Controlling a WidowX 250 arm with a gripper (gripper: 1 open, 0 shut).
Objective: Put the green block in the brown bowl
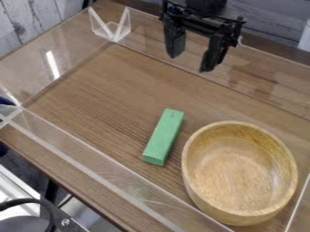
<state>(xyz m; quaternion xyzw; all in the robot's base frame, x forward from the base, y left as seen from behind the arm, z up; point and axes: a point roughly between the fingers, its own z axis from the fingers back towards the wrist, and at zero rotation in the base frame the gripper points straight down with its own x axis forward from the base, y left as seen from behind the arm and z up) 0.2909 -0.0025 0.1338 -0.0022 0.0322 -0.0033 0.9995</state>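
Observation:
The green block [164, 137] lies flat on the wooden tabletop, its long axis running from near left to far right. Just to its right sits the brown bowl [240, 171], round, light wood, with nothing inside. The block's near end lies close to the bowl's left rim. My gripper [194, 53] hangs at the back of the table, above and behind the block, well clear of it. Its two black fingers point down and stand apart, open, with nothing between them.
Clear acrylic walls [72, 149] ring the wooden tabletop [97, 91], with a clear corner bracket [111, 27] at the back left. Bare wood stretches left of the block and between block and gripper.

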